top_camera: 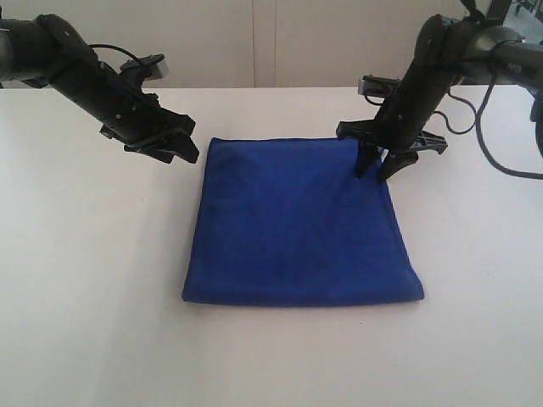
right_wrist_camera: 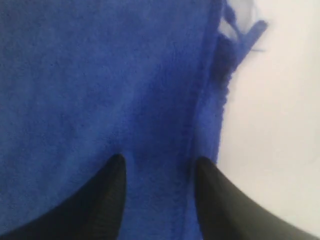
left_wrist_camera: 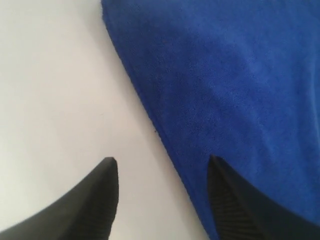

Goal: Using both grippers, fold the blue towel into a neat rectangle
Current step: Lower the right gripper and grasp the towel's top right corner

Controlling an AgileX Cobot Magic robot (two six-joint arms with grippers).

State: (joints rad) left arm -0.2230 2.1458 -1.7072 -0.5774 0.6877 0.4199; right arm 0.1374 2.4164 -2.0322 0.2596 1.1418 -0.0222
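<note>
The blue towel (top_camera: 301, 225) lies flat on the white table as a rough rectangle, with a doubled edge towards the front. My left gripper (top_camera: 180, 153) hovers at the towel's far left corner and is open. In the left wrist view this gripper (left_wrist_camera: 162, 160) has one finger over bare table and the other over the towel (left_wrist_camera: 225, 75) edge. My right gripper (top_camera: 374, 174) points down at the far right corner, open. In the right wrist view both of its fingers (right_wrist_camera: 159, 159) stand over the towel (right_wrist_camera: 100, 75) beside the hem, with nothing pinched. A small tag (right_wrist_camera: 250, 32) sticks out at that corner.
The white table (top_camera: 93, 280) spreads wide on all sides of the towel. A pale wall (top_camera: 271, 42) runs behind the table's back edge. Black cables (top_camera: 492, 153) loop down from the right arm at the far right.
</note>
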